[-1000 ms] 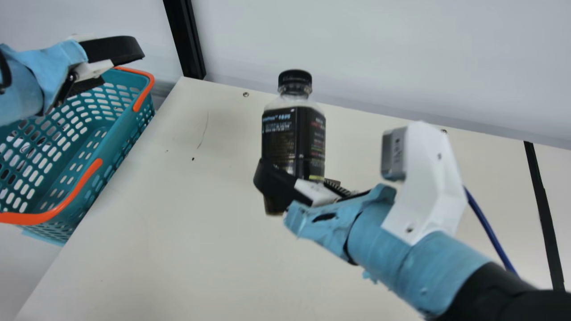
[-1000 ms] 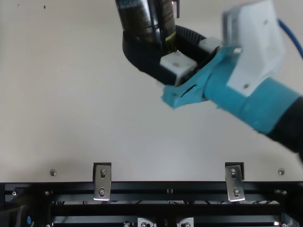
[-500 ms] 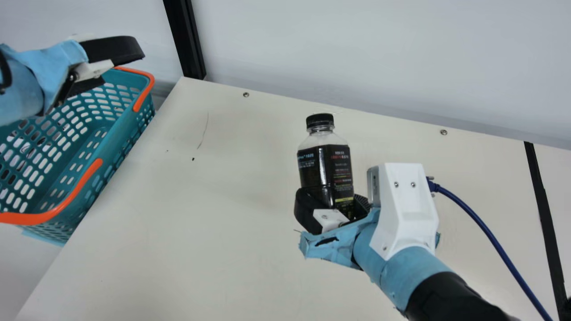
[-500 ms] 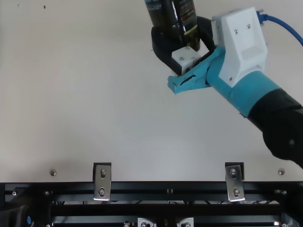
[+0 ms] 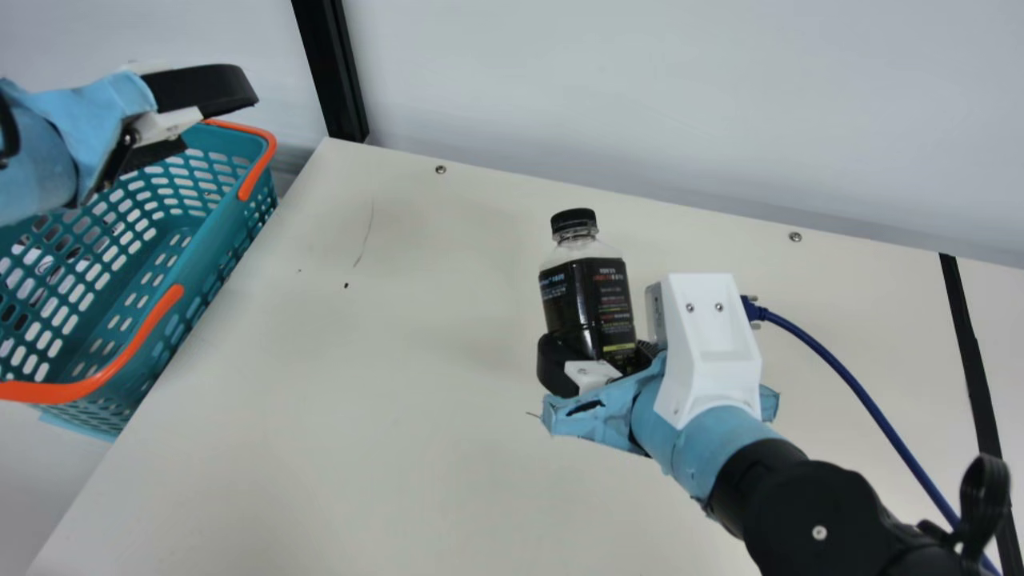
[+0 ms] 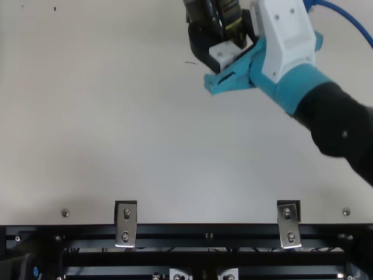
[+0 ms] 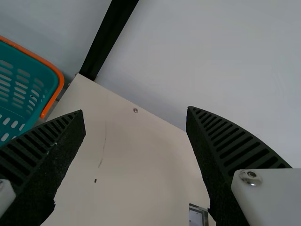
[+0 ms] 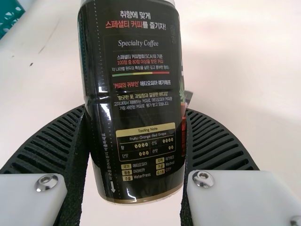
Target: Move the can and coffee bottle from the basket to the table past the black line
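Right hand (image 5: 598,356) grips the coffee bottle (image 5: 589,304) low down.

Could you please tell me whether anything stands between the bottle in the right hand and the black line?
Seen from the main view, the right arm and its blue cable lie between the bottle and the black line. I see no loose object there on the table, though the arm hides part of it.

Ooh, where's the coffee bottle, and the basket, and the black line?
Coffee bottle (image 5: 594,308): main view, on its dark label.
Basket (image 5: 210,240): main view, on its teal side wall.
Black line (image 5: 974,360): main view, partway along the strip.
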